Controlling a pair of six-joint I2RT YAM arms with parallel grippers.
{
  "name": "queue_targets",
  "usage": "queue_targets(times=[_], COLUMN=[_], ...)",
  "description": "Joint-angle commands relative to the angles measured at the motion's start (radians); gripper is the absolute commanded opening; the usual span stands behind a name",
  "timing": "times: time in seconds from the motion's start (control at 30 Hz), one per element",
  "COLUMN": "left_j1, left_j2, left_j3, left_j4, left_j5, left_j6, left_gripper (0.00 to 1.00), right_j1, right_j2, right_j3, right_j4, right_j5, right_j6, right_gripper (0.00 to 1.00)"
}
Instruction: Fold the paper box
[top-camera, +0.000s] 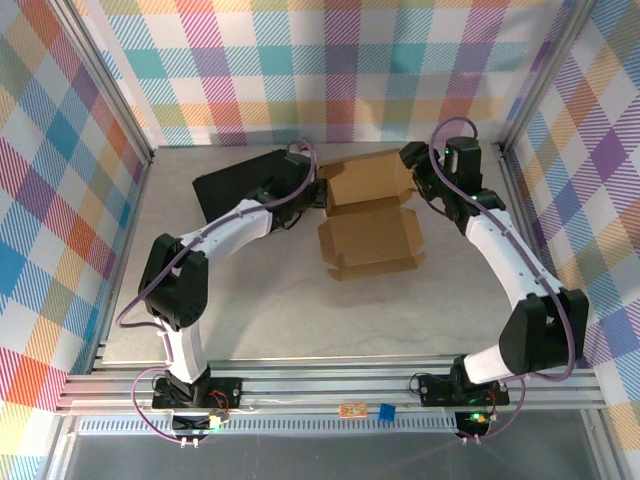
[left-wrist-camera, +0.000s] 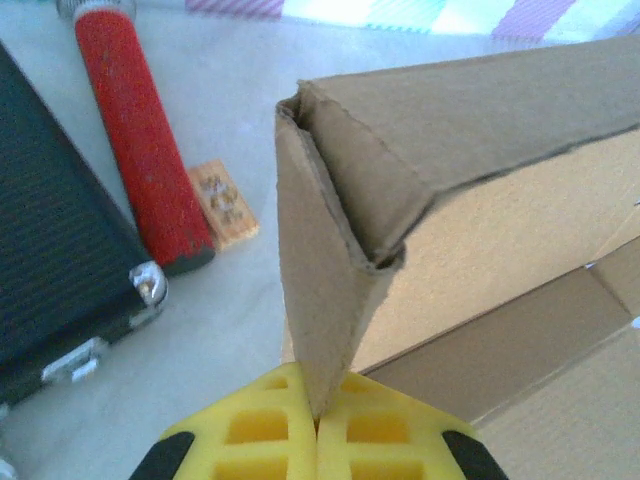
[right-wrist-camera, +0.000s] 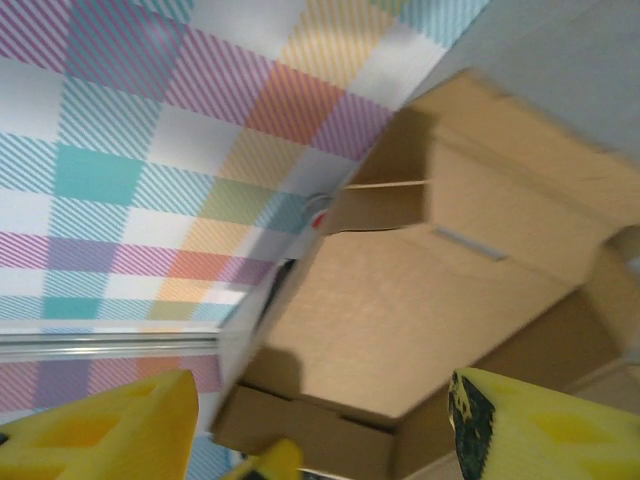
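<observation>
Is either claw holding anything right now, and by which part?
The left claw pinches the paper box by an upright side flap's edge. The right claw is open, holding nothing.

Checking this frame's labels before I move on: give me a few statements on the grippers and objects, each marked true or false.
1. The left gripper pinches a flap of the paper box. True.
2. The right gripper is shut on the box. False: its fingers stand apart, and the box beyond them is not held.
3. The red cylinder lies inside the box. False: it lies on the table beside the black case.
4. The black case sits on the box's left side. True.
</observation>
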Motion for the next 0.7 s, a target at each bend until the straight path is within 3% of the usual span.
queue_targets(times=[0.0, 0.27, 0.4, 0.67], left_j1=[0.016, 0.016, 0.008, -0.022], left_j2=[-0.035, -0.064, -0.066, -0.011], left_j3=[0.088, 0.113, 0.078, -0.012], left_j4=[-0.321, -0.579, -0.627, -0.676], left_j5=[0.097, 0.181, 0.175, 0.139], left_j6=[-0.101, -0.142, -0.138, -0.161], left_gripper=[0.00, 0.00, 0.00, 0.00], right_j1=[-0.011, -0.019, -0.013, 0.034], right_j2=[-0.062, -0.100, -0.078, -0.066], right_j3=[0.037, 0.049, 0.045, 0.024], right_j4=[-0.194, -0.367, -0.402, -0.439], right_j5=[-0.039, -0.167, -0.226, -0.197], right_j6=[-0.190, -0.283, -0.268, -0.245], right_gripper=[0.66, 0.62, 0.55, 0.53])
